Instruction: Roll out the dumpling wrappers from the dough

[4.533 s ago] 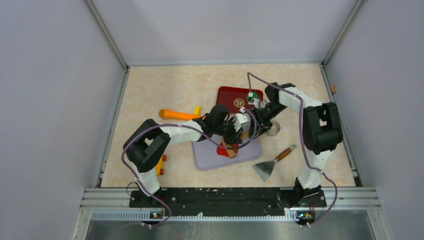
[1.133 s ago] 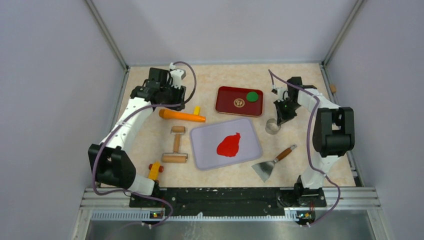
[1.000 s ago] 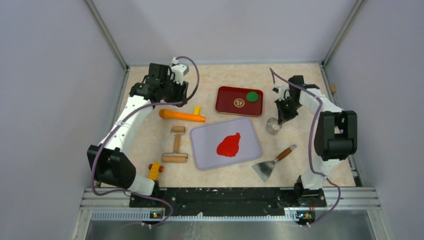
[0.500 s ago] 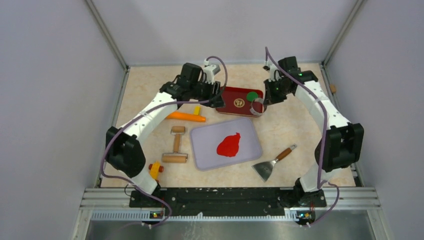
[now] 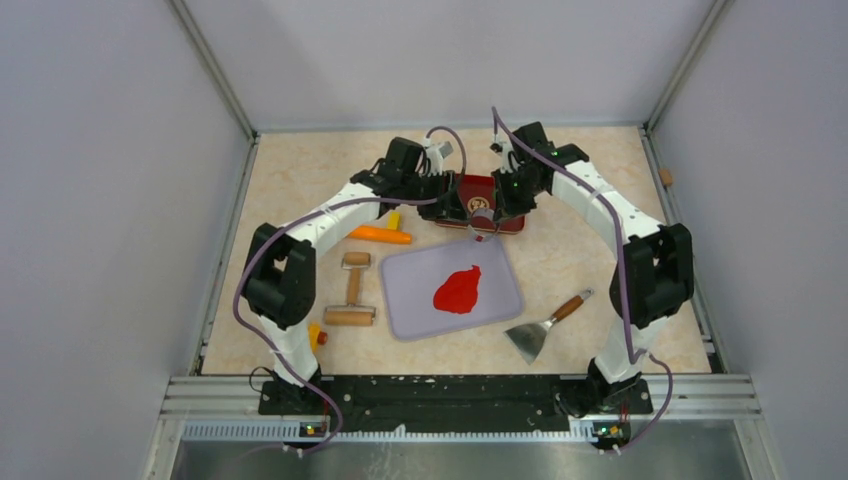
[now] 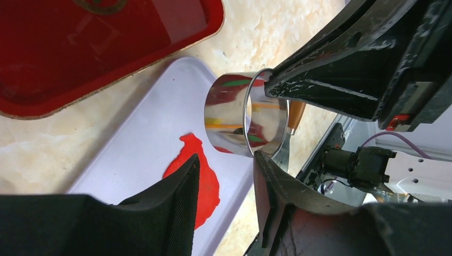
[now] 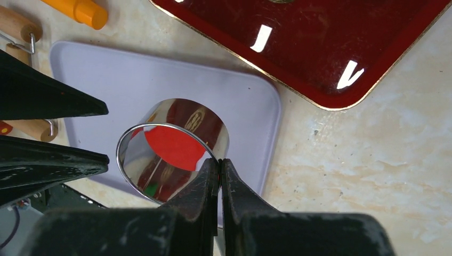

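Note:
The dough is a flattened bright red patch on the lilac board. It also shows in the left wrist view. No round red dumpling wrappers are in view. My right gripper is shut on the rim of a shiny metal ring cutter and holds it above the board's far edge. In the right wrist view the ring shows red dough through it. My left gripper is open, with the ring just beyond its fingertips.
A red tray lies behind the board under both grippers. A wooden rolling pin and an orange-handled tool lie left of the board. A scraper lies at its right. A small yellow piece sits near the left base.
Both arms have swung in to the middle. The right gripper picked the ring off the table and carried it left over the board's far edge. The left gripper came from far left.

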